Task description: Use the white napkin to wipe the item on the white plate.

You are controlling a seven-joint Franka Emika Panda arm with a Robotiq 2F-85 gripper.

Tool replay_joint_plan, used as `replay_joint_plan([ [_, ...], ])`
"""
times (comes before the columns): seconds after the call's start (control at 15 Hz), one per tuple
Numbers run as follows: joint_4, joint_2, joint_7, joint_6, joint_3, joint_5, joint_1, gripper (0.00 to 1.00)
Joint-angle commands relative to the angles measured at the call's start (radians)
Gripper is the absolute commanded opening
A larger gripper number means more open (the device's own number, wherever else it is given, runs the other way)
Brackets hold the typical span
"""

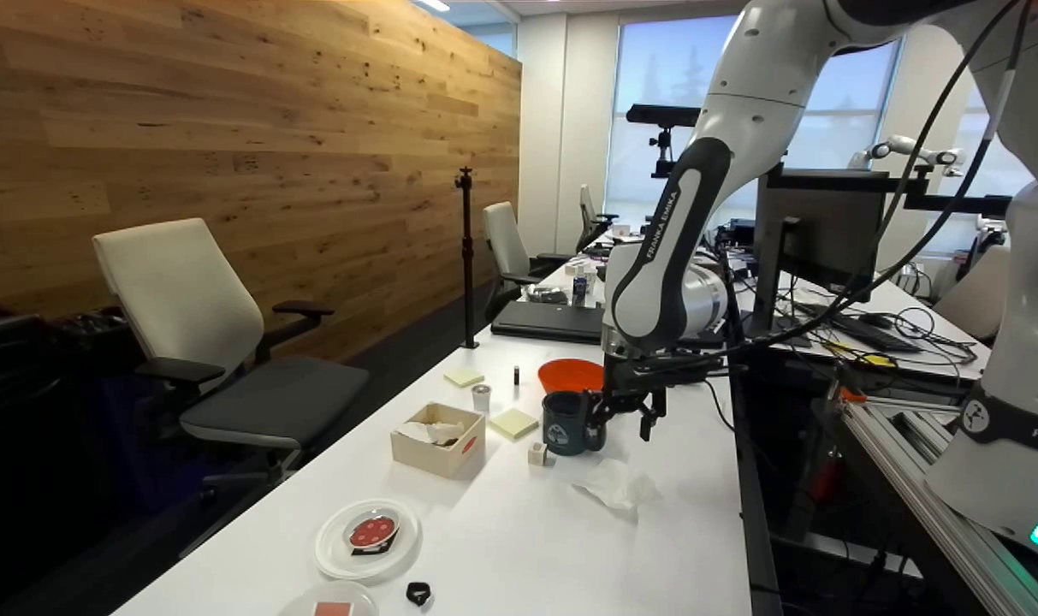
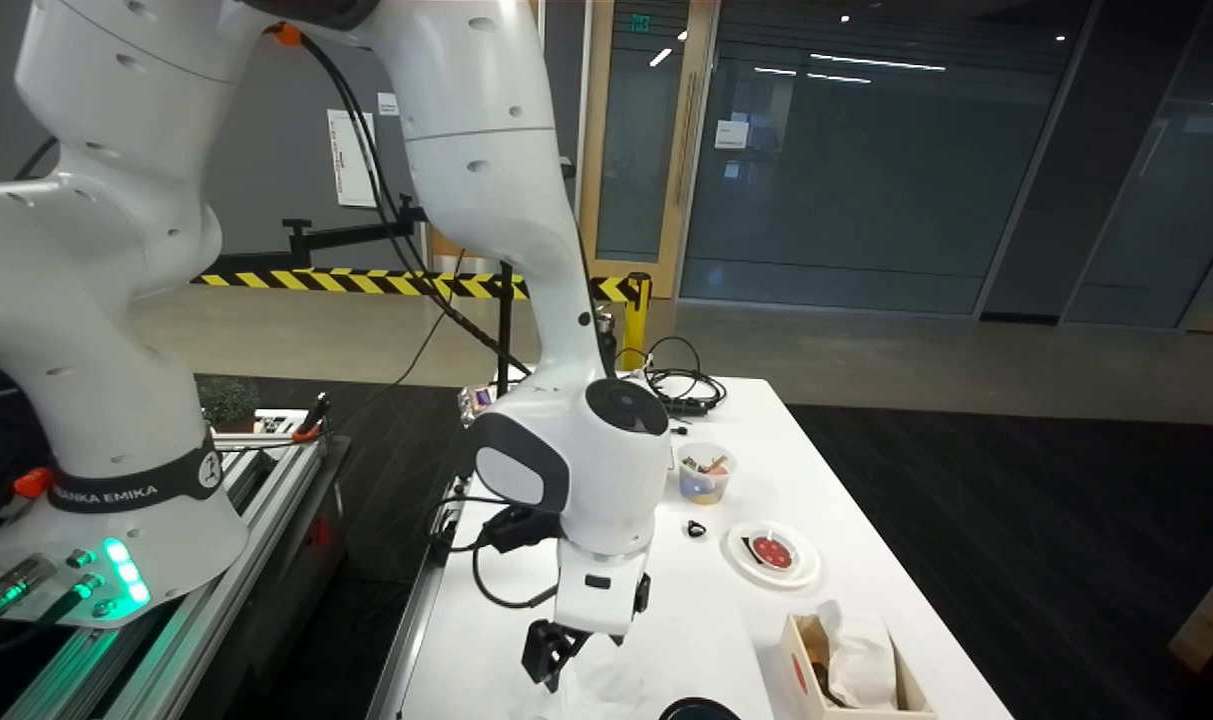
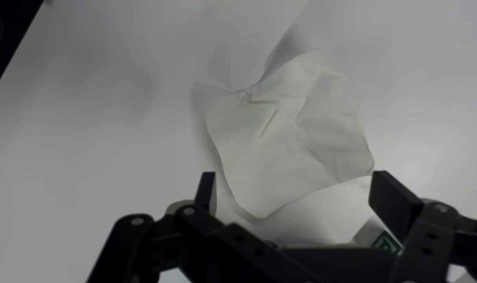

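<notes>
Claw (image 3: 294,188): parted left and right in wrist view, above white napkin (image 3: 287,139); best lowered squarely, pinching creases low.

In an exterior view, a passage is offered over the white tabletop (image 1: 501,547) at the lower centre of the frame, between the white napkin (image 1: 613,484) and the white plate (image 1: 328,552). Around mid-frame, the way is obstructed by the open-topped box (image 1: 424,455), the small cube (image 1: 536,454) and the dark mug (image 1: 561,421).
</notes>
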Motion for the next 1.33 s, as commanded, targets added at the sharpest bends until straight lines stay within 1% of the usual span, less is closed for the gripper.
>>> replay_joint_plan([
  [0.0,0.003,-0.001,-0.018,-0.005,-0.010,0.025,0.016,1.00],
  [0.07,0.003,-0.002,-0.018,-0.005,-0.009,0.025,0.016,1.00],
  [0.13,0.025,0.041,0.023,0.013,-0.031,0.018,0.056,1.00],
  [0.2,0.034,0.061,0.038,0.036,-0.035,0.024,0.068,1.00],
  [0.27,0.044,0.076,0.038,0.039,-0.035,0.027,0.071,1.00],
  [0.33,0.055,0.099,0.052,0.048,-0.052,0.020,0.094,1.00],
  [0.6,0.110,0.175,0.069,0.069,-0.090,0.014,0.134,1.00],
  [0.73,0.137,0.204,0.068,0.070,-0.098,0.022,0.128,1.00],
  [0.93,0.178,0.240,0.067,0.062,-0.092,0.037,0.096,1.00],
  [1.07,0.194,0.248,0.064,0.059,-0.068,0.053,0.062,1.00],
  [1.2,0.212,0.260,0.070,0.056,-0.049,0.074,0.047,1.00],
  [1.27,0.219,0.267,0.077,0.054,-0.043,0.080,0.051,1.00],
])
